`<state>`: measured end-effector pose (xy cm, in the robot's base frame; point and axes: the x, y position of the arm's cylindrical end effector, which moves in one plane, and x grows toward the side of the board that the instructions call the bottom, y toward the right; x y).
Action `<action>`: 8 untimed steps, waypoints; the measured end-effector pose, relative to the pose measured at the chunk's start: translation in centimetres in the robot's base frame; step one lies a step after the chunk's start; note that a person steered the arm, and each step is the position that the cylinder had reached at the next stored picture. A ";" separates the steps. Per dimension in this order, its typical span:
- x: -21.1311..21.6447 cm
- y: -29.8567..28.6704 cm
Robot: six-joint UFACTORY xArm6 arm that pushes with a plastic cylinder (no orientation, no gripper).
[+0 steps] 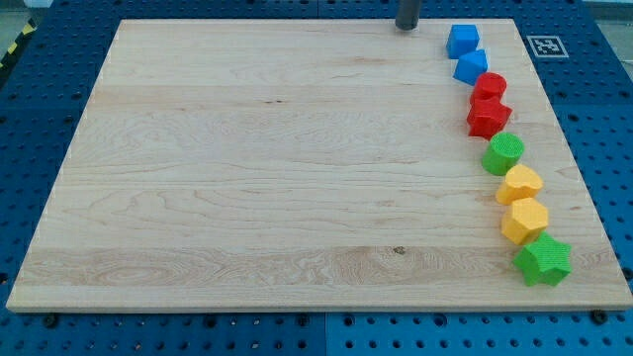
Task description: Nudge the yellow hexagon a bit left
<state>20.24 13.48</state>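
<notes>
My tip point(406, 27) is the blunt lower end of a dark rod with no jaws at all, so it holds nothing; it stands at the top of the frame, right of centre, on the far edge of the board point(247, 178); it touches no block.

Nearest to it, just to the right, is a blue cube point(463, 41); a second blue block point(471, 66) sits just below that, touching or almost touching it.

From there a column of blocks runs down the right side of the frame; a red cylinder point(489, 86) comes next, then a red star point(489, 116) pressed against it; below them stands a green cylinder point(503, 154), a little to the right.

Lower still is a yellow heart point(519, 184); directly beneath it, touching, lies the yellow hexagon point(524, 221), in the lower right of the frame, well apart from my tip; a green star point(543, 261) sits against the hexagon's lower edge, near the board's lower right corner.

The board is pale wood, resting on a blue perforated table point(40, 119); a square marker point(545, 45) lies on the table at the upper right, just off the board.
</notes>
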 end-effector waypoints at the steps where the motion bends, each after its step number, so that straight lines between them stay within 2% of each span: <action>1: -0.5 6.2; 3: 0.2 12.3; 4: 3.9 16.8; 6: 23.7 19.2; 7: 31.4 19.3; 8: 31.7 19.3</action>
<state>51.94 32.77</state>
